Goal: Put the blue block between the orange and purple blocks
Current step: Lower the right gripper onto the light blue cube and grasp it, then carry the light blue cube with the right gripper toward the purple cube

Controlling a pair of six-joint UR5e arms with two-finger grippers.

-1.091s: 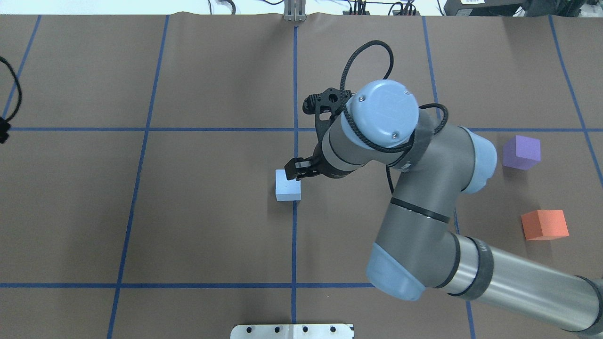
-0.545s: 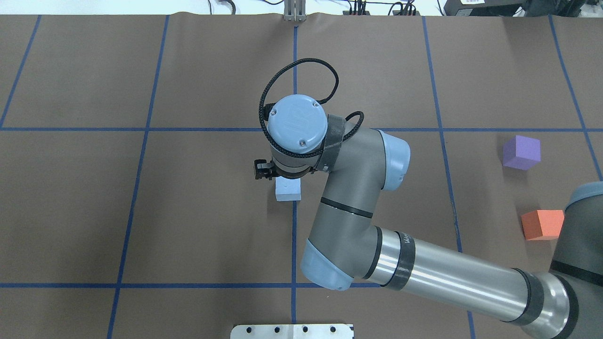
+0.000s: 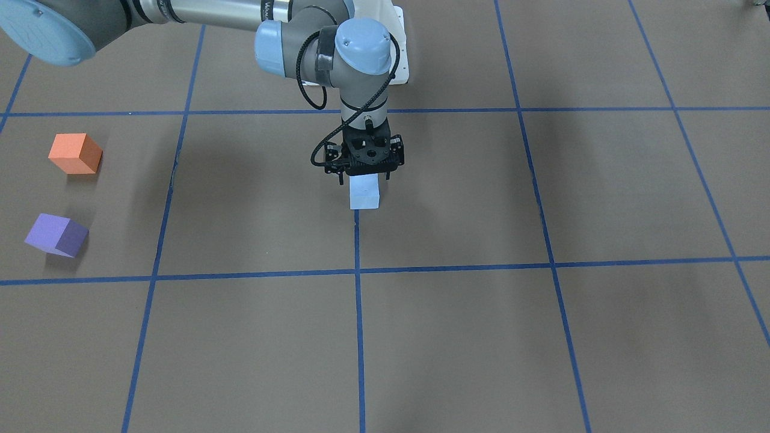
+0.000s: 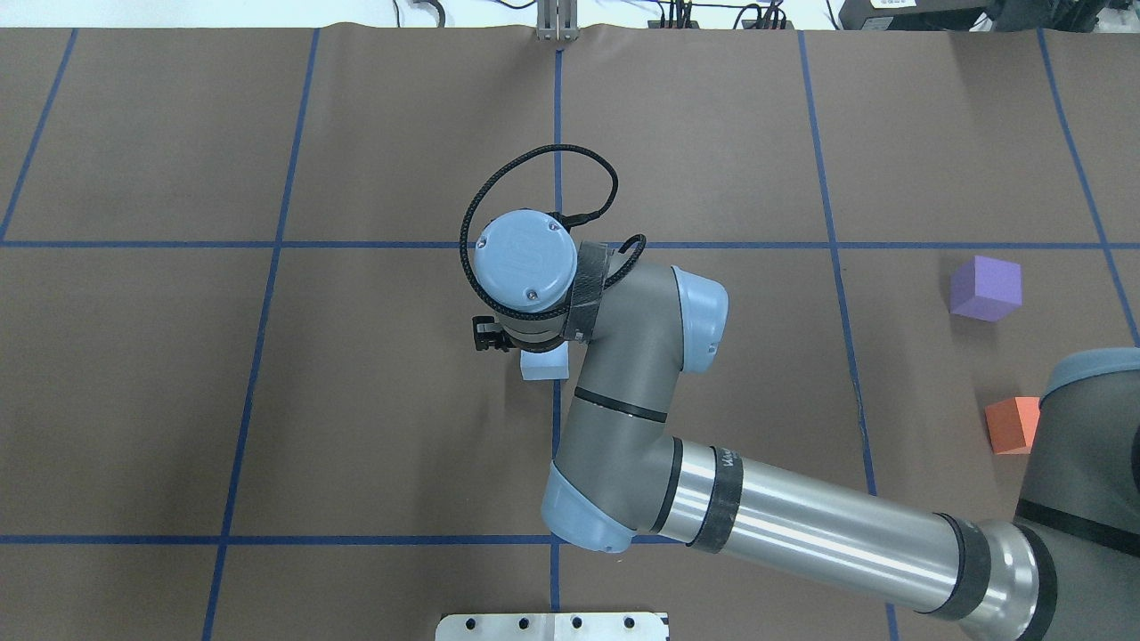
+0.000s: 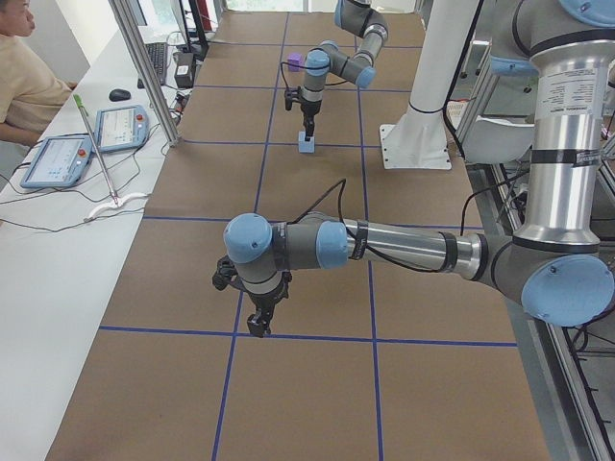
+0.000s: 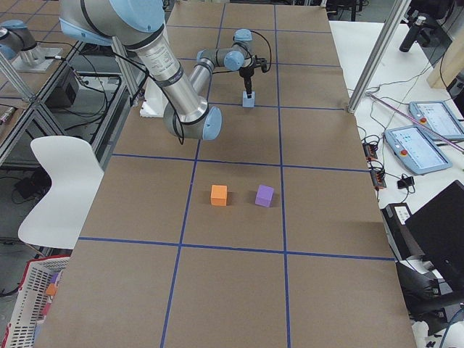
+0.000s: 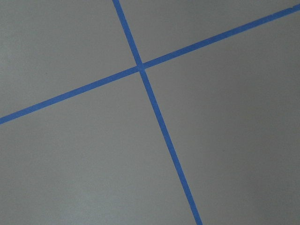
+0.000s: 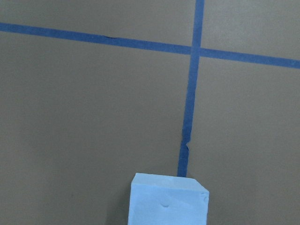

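Note:
The light blue block point(image 3: 364, 193) sits on the brown table at a tape line in the middle; it also shows in the overhead view point(image 4: 543, 367) and at the bottom of the right wrist view point(image 8: 168, 200). My right gripper point(image 3: 364, 176) points straight down just over the block's top, open, with a finger on each side. The orange block point(image 4: 1011, 425) and the purple block point(image 4: 985, 288) stand apart at the table's right, with a gap between them. My left gripper point(image 5: 259, 325) hangs well above bare table far from the blocks; I cannot tell whether it is open or shut.
Blue tape lines point(image 4: 557, 133) divide the table into squares. A metal plate point(image 4: 552, 626) lies at the near edge. My right arm's long forearm point(image 4: 802, 525) spans the space between the middle and the two blocks. An operator point(image 5: 24, 77) sits at a side bench.
My right wrist has swung left and turned downward, coming to stand directly over the blue block. The blue block has stayed in place.

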